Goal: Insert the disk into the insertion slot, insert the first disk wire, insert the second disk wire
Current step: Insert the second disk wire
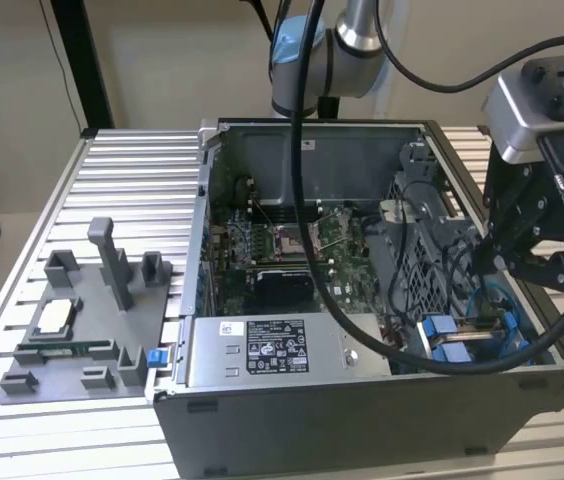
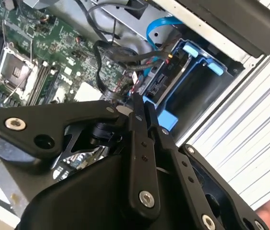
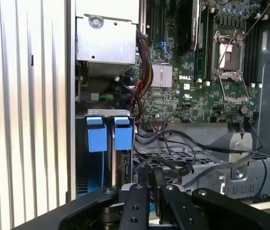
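Your bench [image 1: 72, 190] is ribbed aluminium, set against a plain beige wall, and an open computer case [image 1: 362, 400] lies on it with a grey jig [image 1: 82, 320] at the exterior view's left. Inside the case you see the green motherboard [image 1: 282, 250], the grey power supply [image 1: 262, 350] along the near wall, and a perforated cage [image 1: 412, 260] toward the exterior view's right. Your gripper [image 1: 507, 262] hangs over the corner at the exterior view's right, its fingers [image 2: 140, 143] pressed together with nothing between them in both wrist views. Just below them sits the slot [image 3: 107, 143] with its blue rails, and the disk [image 2: 161, 79] stands edge-on inside it, between the blue tabs. Black cables [image 3: 173, 165] loop over the cage near the fingertips, and a blue wire [image 2: 161, 26] curves beside the bay.
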`<state>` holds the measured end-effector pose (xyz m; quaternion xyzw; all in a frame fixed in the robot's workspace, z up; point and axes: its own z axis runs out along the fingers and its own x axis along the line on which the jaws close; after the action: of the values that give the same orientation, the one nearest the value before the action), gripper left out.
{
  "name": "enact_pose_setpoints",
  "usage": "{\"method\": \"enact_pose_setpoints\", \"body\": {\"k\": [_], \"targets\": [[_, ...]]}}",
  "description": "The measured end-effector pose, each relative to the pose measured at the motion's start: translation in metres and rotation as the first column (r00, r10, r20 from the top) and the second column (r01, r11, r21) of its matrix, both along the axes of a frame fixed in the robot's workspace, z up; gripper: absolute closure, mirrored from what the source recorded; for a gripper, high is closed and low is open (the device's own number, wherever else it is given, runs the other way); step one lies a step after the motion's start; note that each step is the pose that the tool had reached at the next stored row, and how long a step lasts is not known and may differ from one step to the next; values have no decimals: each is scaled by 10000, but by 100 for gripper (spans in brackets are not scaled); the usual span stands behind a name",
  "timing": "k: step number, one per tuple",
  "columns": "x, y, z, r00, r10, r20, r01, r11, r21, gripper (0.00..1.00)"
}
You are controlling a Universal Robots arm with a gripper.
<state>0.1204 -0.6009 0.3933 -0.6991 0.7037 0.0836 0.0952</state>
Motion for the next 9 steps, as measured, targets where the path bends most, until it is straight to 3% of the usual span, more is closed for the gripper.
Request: {"method": "enact_pose_setpoints", "body": {"k": [3, 7, 9], "targets": [[-10, 48, -19, 10000, 2, 87, 0, 9997, -242, 100], [-10, 90, -60, 9998, 3, 184, 4, 9993, -367, 100], [-11, 91, -70, 9998, 3, 191, 4, 9993, -376, 100]]}}
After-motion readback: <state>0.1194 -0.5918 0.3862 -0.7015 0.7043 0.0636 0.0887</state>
